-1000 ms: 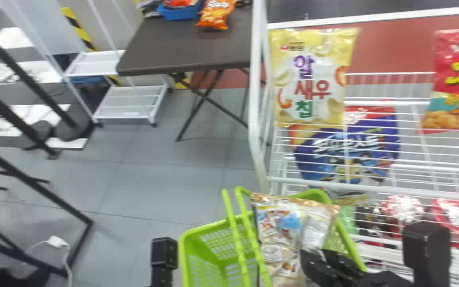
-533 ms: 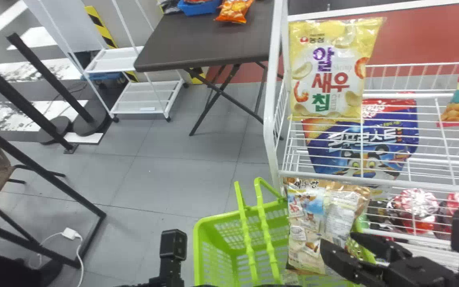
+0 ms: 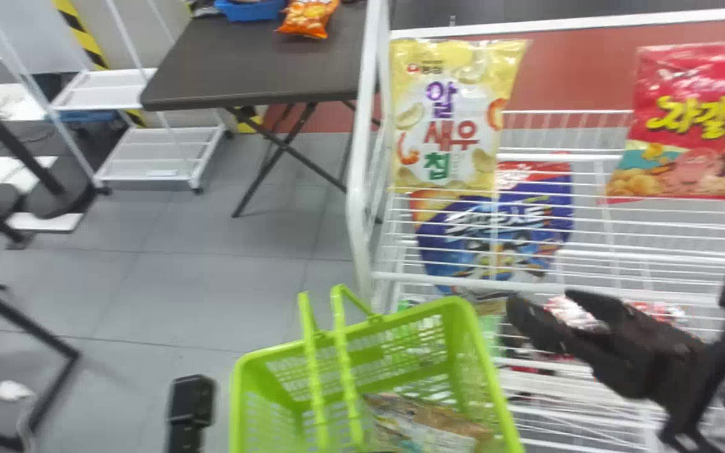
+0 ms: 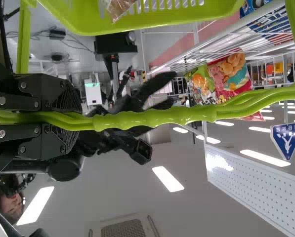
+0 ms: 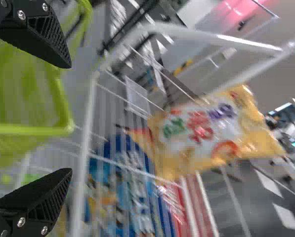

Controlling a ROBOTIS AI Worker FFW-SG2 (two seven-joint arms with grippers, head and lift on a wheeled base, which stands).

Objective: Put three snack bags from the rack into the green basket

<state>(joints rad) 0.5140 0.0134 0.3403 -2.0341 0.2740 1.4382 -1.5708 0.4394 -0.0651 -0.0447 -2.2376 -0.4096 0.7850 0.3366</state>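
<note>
Bag (image 3: pixel 450 119), likely next, stands upright on the rack (image 3: pixel 356 201) at the head view's eleven o'clock from the nearer right tool (image 3: pixel 542 302), spread wide, while left tool (image 4: pixel 75 121) grips the basket handle (image 4: pixel 157 117).

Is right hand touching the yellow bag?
Apart. The head view shows a gap between the right hand and the yellow bag, crossed by the rack's rail.

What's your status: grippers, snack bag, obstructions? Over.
Right gripper open and empty. Left gripper closed on green plastic handles. Brown snack bag inside the green latticed basket. Handles stand over the basket's opening, white wire rack close by.
</note>
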